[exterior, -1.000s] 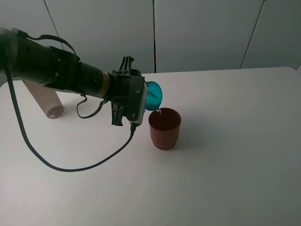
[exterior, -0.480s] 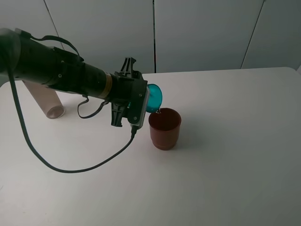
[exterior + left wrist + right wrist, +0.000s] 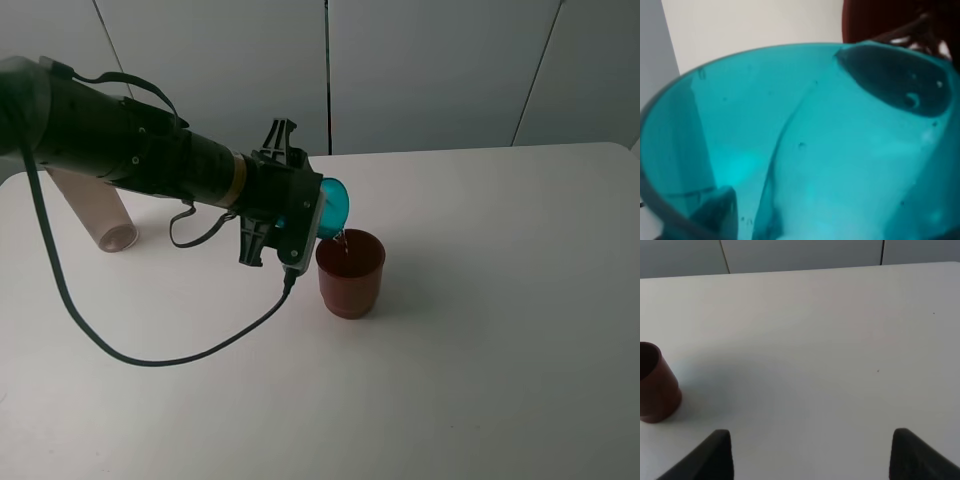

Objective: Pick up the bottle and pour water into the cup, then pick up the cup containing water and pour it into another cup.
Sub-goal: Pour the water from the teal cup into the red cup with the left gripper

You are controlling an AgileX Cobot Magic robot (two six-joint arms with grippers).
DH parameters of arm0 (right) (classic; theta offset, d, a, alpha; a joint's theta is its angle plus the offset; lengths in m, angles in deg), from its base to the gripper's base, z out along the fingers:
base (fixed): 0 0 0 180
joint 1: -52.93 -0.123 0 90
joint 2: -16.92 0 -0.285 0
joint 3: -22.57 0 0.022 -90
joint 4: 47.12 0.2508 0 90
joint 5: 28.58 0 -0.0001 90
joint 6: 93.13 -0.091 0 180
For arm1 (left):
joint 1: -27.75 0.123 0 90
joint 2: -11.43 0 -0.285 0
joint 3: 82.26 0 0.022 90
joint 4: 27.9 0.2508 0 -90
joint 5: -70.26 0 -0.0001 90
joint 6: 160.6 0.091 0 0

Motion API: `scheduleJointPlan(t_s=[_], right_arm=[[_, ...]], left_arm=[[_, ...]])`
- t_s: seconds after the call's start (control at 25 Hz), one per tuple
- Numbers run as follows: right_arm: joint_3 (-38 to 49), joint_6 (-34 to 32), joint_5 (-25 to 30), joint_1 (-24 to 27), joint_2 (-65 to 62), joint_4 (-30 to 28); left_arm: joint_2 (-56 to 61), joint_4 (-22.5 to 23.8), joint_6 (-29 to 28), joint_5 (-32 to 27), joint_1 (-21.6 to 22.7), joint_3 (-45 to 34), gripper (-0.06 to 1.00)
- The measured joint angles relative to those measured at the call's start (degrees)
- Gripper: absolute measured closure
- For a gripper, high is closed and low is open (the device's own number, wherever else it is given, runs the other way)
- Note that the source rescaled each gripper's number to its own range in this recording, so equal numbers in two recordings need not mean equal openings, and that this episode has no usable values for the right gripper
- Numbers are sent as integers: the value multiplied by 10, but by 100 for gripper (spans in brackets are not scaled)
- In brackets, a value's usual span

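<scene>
1. Ext. high view:
   - The L arm reaches in from 9 o'clock toward mid-desk (image 3: 500,360).
   - The left gripper (image 3: 310,212) is clamped on the teal tumbler (image 3: 333,203), which is off the desk and tipped well over. Its mouth faces down toward 5 o'clock.
   - The tumbler's low lip is just above the rim of the dark red cup (image 3: 350,272), at approx. 11 o'clock of that cup.
   - A thin trickle of water (image 3: 341,238) runs from the lip into the red cup.
   - The red cup stands upright on the desk near the centre, w/ nothing gripping it.
   - The bottle (image 3: 95,212) is far out at 9 o'clock, well apart from both cups. It shows as a slanted brownish tube w/ a round end toward the cam and its other end behind the arm. Can't tell if it stands or lies.
   - A black cable (image 3: 150,357) loops from the gripper across the desk at 7 o'clock.
   - The R arm isn't in this view.

2. L wrist view:
   - The teal tumbler (image 3: 800,150) fills nearly the whole frame. It's see-through, w/ droplets on the wall and a curved water edge inside.
   - A dark oval patch shows through its wall.
   - A bit of the dark red cup (image 3: 875,20) shows just beyond the tumbler's rim, against the white desk (image 3: 750,25).
   - The gripper's own fingers aren't clear here.

3. R wrist view:
   - The right gripper (image 3: 812,457) has its two dark tips spread wide w/ only bare desk (image 3: 815,340) between them, holding nothing.
   - The dark red cup (image 3: 655,390) stands upright at the frame edge, outside the finger on that side and apart from it.
   - Grey wall panels (image 3: 800,252) run behind the desk's far edge.
</scene>
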Motion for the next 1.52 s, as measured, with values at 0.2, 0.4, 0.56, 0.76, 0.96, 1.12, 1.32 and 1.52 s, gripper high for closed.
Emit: scheduleJointPlan(t_s=[0.2,0.4,0.56,0.76,0.96,1.12,1.32,1.52], right_arm=[[0,4,0,0,0,0],[0,4,0,0,0,0],[0,4,0,0,0,0],[0,4,0,0,0,0],[0,0,0,0,0,0],[0,0,0,0,0,0],[0,0,0,0,0,0],[0,4,0,0,0,0]], left_arm=[[7,6,0,-9,0,0,86],[12,18,0,-21,0,1,86],[12,24,0,-25,-3,1,86],[13,39,0,-34,-9,8,86],[14,50,2,-43,-16,13,86],[14,61,2,-47,-20,13,86],[14,86,2,-57,-26,13,86],[14,105,2,-57,-27,13,86]])
